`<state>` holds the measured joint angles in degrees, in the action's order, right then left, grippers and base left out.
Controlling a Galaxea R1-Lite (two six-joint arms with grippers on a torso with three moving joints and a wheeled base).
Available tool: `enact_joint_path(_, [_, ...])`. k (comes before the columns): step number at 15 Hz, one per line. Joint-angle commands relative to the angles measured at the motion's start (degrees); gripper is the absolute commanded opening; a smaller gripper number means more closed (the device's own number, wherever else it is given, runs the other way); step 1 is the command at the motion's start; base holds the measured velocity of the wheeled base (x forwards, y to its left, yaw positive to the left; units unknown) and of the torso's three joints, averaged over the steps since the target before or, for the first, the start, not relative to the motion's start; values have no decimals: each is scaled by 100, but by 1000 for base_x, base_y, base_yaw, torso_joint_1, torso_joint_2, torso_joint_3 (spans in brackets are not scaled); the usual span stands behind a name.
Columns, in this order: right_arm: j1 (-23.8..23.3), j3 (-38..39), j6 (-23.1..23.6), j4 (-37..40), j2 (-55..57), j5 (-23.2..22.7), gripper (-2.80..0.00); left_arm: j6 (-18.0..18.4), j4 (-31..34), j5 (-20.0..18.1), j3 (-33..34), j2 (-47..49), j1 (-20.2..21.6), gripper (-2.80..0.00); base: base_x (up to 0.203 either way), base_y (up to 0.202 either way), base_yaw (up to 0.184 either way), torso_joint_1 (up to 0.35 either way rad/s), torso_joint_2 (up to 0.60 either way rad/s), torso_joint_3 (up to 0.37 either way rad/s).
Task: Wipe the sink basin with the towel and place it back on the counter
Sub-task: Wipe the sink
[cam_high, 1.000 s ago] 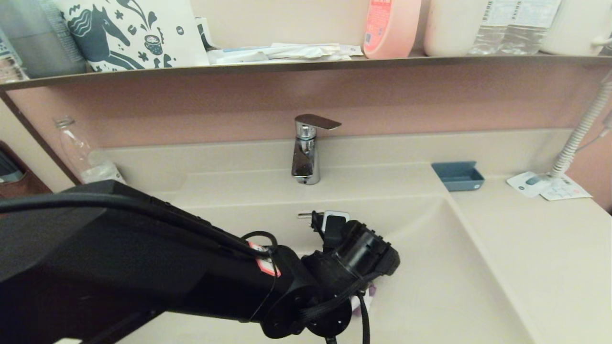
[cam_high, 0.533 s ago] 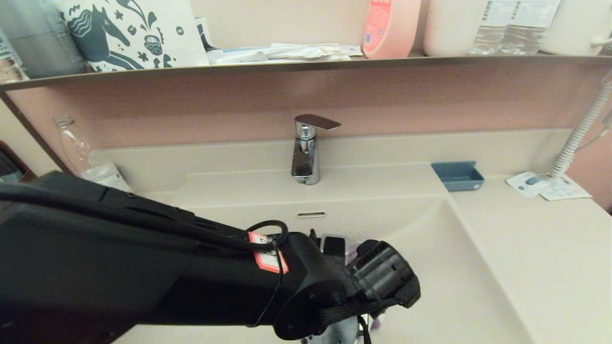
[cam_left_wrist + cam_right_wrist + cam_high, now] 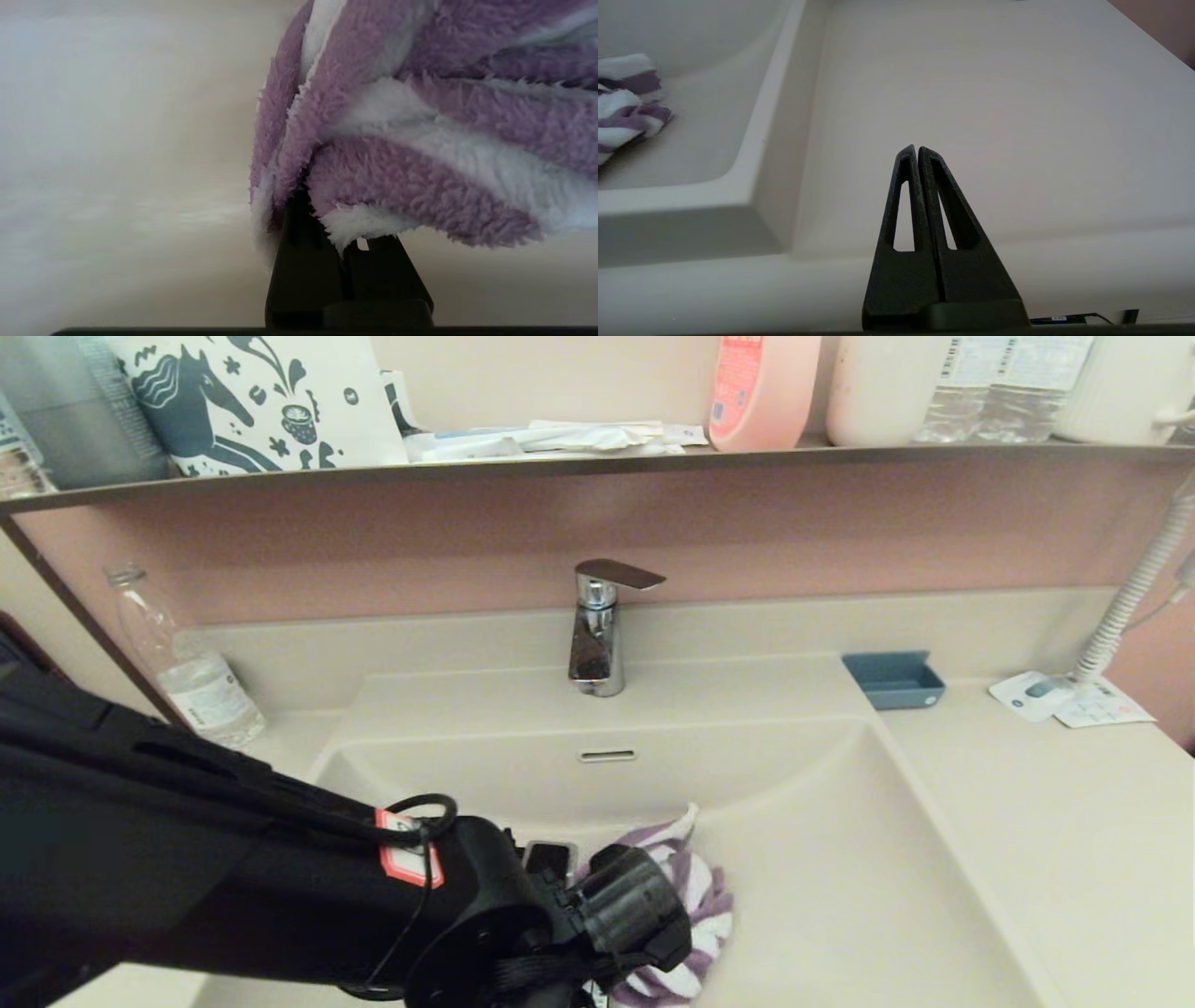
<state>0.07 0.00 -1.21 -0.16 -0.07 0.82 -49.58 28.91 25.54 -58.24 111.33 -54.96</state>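
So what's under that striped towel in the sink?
The towel, clamped in the left end effector, lies bunched on the sink basin floor. Only bare basin shows around it; whatever is beneath it is covered.

Low in the frame's centre, inside the sink basin point(image 3: 840, 896): the towel point(image 3: 686, 905), under the left gripper point(image 3: 348, 233). Above it, the faucet point(image 3: 597, 635). Right of the basin: the counter point(image 3: 1055, 840), small tray point(image 3: 894, 679) at its upper corner. Across the top: a shelf point(image 3: 597, 462).

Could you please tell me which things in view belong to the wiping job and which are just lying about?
Job:
towel, held by the left gripper
sink basin
counter

Lying about:
faucet
blue tray
clear bottle
horse-print bag
pink bottle
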Motion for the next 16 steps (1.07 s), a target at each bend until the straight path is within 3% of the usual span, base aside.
enact_joint_path(1, [1,0,-2,-2,7,-3,-280,254,-74,15,576,-216,528,-280,0,0,0,0,0,0])
enact_joint_path(3, [1,0,-2,-2,7,0,-280,667,-267,18,792,-310,1120,-280,0,0,0,0,0,0])
enact_joint_path(5, [1,0,-6,-2,7,0,-280,1379,-780,15,1211,-394,1784,-280,0,0,0,0,0,0])
enact_joint_path(6, [1,0,-2,-2,7,0,-280,1560,-1122,19,1393,-412,1867,-280,0,0,0,0,0,0])
enact_joint_path(9, [1,0,-2,-2,7,4,-280,1580,-1293,-1,1420,-376,1424,-280,0,0,0,0,0,0])
enact_joint_path(13, [1,0,-2,-2,7,6,-280,1096,-1094,11,965,-37,487,-280,0,0,0,0,0,0])
enact_joint_path(16, [1,0,-2,-2,7,-3,-280,974,-809,14,391,118,324,-280,0,0,0,0,0,0])
